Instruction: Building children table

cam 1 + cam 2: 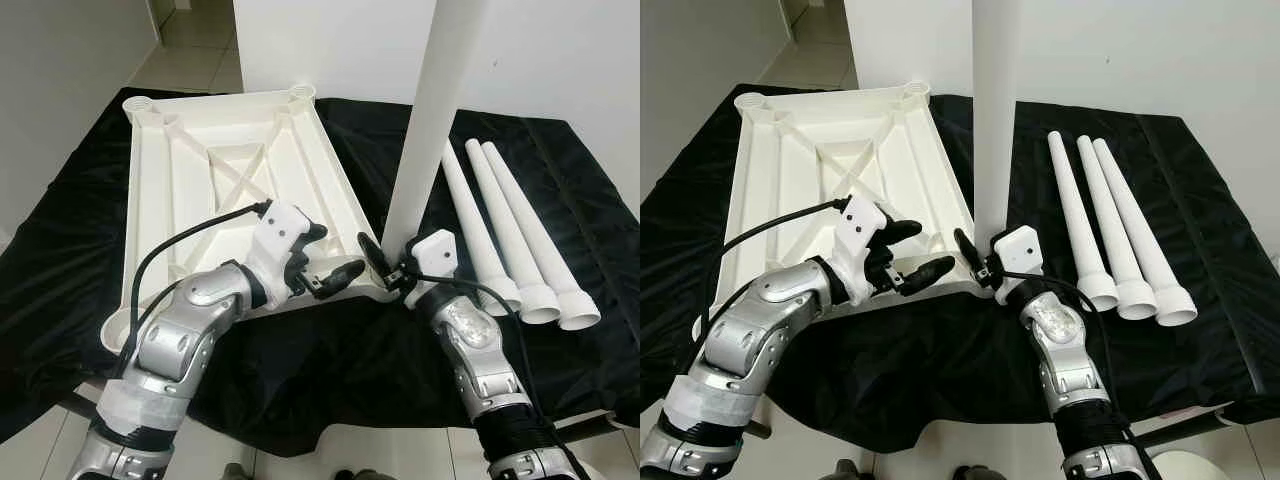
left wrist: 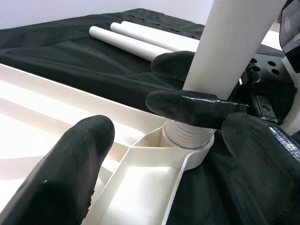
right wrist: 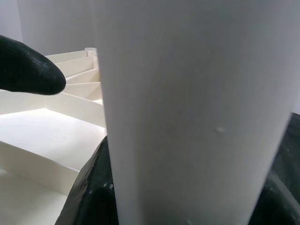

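The white tabletop (image 1: 200, 170) lies upside down on a black cloth. One white table leg (image 1: 425, 120) stands upright with its threaded end in the near right corner socket (image 2: 187, 140). My right gripper (image 1: 392, 268) is shut on that leg just above the socket, one finger (image 2: 187, 105) on each side. My left gripper (image 1: 330, 258) hovers open over the tabletop's near rim, just left of the socket, with nothing between its fingers (image 2: 61, 173). In the right wrist view the leg (image 3: 187, 112) stands very close.
Three more white legs (image 1: 510, 230) lie side by side on the cloth to the right, wide ends toward me. The black cloth (image 1: 300, 360) covers the whole work surface. A white wall rises behind, with tiled floor at the far left.
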Available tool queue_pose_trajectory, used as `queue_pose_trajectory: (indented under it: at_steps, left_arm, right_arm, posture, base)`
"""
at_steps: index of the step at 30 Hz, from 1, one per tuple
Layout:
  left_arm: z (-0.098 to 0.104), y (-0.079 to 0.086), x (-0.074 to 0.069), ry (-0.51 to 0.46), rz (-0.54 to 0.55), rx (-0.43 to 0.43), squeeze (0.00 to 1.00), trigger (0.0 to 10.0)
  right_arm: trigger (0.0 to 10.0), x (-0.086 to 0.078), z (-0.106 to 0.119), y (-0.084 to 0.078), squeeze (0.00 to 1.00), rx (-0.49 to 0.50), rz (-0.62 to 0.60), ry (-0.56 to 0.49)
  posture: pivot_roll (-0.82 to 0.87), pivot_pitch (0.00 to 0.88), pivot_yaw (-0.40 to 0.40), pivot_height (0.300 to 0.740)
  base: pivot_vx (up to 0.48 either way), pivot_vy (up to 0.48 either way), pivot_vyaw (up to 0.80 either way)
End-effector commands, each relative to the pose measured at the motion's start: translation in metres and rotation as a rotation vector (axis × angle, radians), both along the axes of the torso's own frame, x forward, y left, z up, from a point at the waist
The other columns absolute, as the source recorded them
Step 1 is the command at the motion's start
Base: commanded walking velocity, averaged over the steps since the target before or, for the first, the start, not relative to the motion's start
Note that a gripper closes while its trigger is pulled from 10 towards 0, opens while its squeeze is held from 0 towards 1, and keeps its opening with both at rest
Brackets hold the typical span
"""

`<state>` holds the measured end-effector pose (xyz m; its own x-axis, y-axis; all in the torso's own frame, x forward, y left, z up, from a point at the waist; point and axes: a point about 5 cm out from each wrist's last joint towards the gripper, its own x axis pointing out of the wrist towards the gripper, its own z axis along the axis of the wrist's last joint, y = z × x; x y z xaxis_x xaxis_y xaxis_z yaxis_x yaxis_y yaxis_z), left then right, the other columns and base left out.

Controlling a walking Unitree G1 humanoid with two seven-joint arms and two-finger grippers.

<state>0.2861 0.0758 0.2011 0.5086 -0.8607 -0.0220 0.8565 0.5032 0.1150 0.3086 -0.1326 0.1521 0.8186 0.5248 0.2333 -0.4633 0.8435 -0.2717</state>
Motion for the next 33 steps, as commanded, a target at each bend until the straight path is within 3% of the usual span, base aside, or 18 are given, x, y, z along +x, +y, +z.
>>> queue_pose_trajectory:
  at_steps: [1,6,21,24,28,33]
  left_arm:
    - [0.001,0.001,0.0,0.0,0.003,0.004,0.0,10.0]
    - [0.003,0.001,0.002,-0.008,0.012,0.003,0.0,10.0]
    - [0.005,0.004,0.002,-0.015,0.032,0.003,0.0,10.0]
    - [0.007,0.006,0.003,-0.022,0.041,0.003,0.0,10.0]
    - [0.008,0.006,0.004,-0.026,0.047,0.001,0.0,10.0]
    - [0.007,0.008,0.004,-0.024,0.053,0.002,0.0,10.0]
  right_arm:
    - [10.0,-0.005,-0.035,-0.007,0.0,-0.017,-0.013,0.169]
    - [10.0,0.003,-0.037,-0.008,0.0,0.079,-0.037,0.239]
    - [10.0,0.014,-0.045,-0.007,0.0,0.137,-0.072,0.363]
    - [10.0,0.017,-0.047,-0.011,0.0,0.2,-0.126,0.4]
    - [10.0,0.015,-0.05,-0.012,0.0,0.226,-0.145,0.409]
    - [10.0,0.008,-0.053,-0.009,0.0,0.174,-0.133,0.364]
  posture:
    - [0.01,0.108,0.0,0.74]
    - [0.01,0.104,-0.002,0.74]
    - [0.02,0.091,-0.012,0.74]
    - [0.02,0.087,-0.021,0.74]
    - [0.02,0.087,-0.021,0.74]
    - [0.02,0.085,-0.018,0.74]
  base:
    - [0.0,0.0,0.0]
    - [0.0,0.0,0.0]
    - [0.0,0.0,0.0]
    - [0.0,0.0,0.0]
    - [0.0,0.0,0.0]
    - [0.0,0.0,0.0]
